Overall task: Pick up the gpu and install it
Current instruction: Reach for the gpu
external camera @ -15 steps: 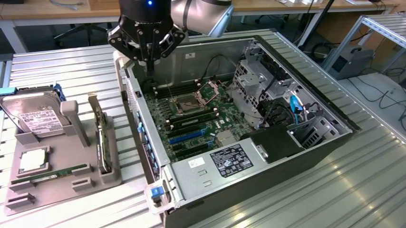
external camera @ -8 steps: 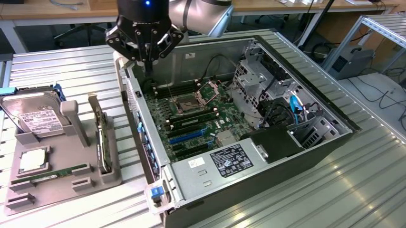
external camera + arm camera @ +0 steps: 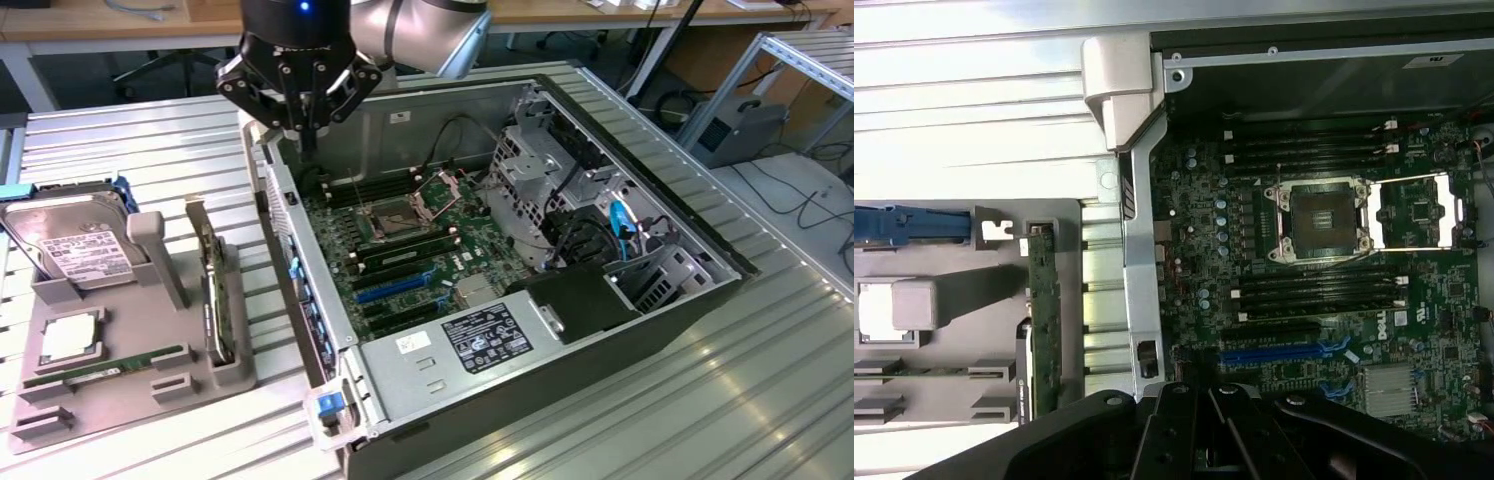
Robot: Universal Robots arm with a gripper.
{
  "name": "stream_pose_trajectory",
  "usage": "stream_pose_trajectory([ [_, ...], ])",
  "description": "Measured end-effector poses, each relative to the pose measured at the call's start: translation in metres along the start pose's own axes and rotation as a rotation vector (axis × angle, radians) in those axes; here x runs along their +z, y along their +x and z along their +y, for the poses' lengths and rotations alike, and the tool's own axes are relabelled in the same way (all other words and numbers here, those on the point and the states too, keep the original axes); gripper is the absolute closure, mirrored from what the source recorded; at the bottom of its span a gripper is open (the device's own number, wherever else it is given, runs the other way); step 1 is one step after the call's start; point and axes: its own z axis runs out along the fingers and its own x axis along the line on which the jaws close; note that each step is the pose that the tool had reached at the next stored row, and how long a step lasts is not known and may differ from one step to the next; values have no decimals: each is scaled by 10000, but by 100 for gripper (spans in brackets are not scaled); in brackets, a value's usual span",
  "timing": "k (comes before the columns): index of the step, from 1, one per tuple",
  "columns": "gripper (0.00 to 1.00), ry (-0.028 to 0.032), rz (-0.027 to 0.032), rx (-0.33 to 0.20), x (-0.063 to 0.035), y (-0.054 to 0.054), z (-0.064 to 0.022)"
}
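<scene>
Claw (image 3: 306, 140) shut, empty, above case (image 3: 400, 395) corner | your gpu (image 3: 211, 290) stands upright in rack (image 3: 120, 400), edge offered for pinching.

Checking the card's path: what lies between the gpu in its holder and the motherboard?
The case's metal wall stands between the gpu and the motherboard, plain in the wrist view and also in the exterior view.

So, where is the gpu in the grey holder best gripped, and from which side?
Probably its upper long edge, from straight above, jaws across its thickness: the gpu stands on edge in a slot of the grey holder, leaving that edge free.
</scene>
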Motion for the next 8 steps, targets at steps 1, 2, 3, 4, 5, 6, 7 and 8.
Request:
stream_pose_trajectory([
  [1, 89, -1, -1, 1, 0, 4, 0],
  [2, 89, -1, -1, 1, 0, 8, -1],
  [3, 89, -1, -1, 0, 0, 13, -1],
  [4, 89, -1, 0, 0, 0, 17, -1],
  [5, 89, 0, -1, 0, 0, 22, -2],
  [6, 89, 0, -1, 0, 0, 25, -2],
  [7, 89, -1, -1, 0, 0, 28, -2],
  [8, 89, -1, -1, 0, 0, 32, -3],
])
